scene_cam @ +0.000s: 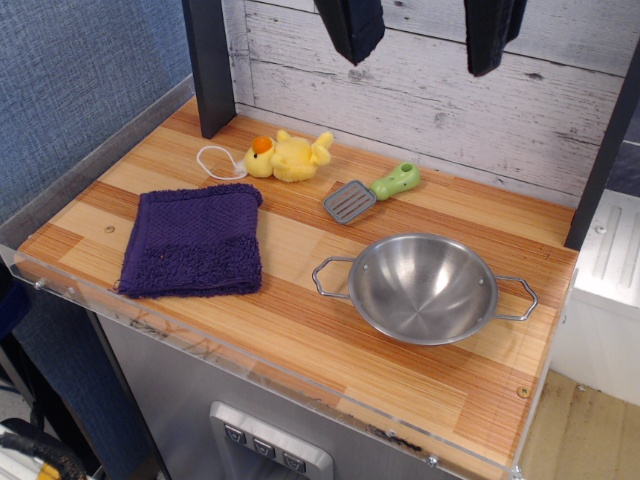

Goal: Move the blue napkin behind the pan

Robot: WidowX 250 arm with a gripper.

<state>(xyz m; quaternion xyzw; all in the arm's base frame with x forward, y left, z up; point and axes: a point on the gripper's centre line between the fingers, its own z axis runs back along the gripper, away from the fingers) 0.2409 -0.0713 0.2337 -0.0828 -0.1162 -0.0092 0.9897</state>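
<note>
Wooden counter (300,330); blue napkin (192,242); pan (423,288); spatula (370,192); duck (288,156).

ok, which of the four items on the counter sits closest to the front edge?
The blue napkin, at front left. The pan, the shiny steel bowl with two wire loop handles, lies a bit further back on the right; the spatula and yellow duck are near the back wall.

The napkin (192,242) is laid flat on the table (300,330), well left of the pan (424,288). Behind them a toy duck (288,156) and spatula (371,192) are found, below the raised gripper (418,35).
</note>
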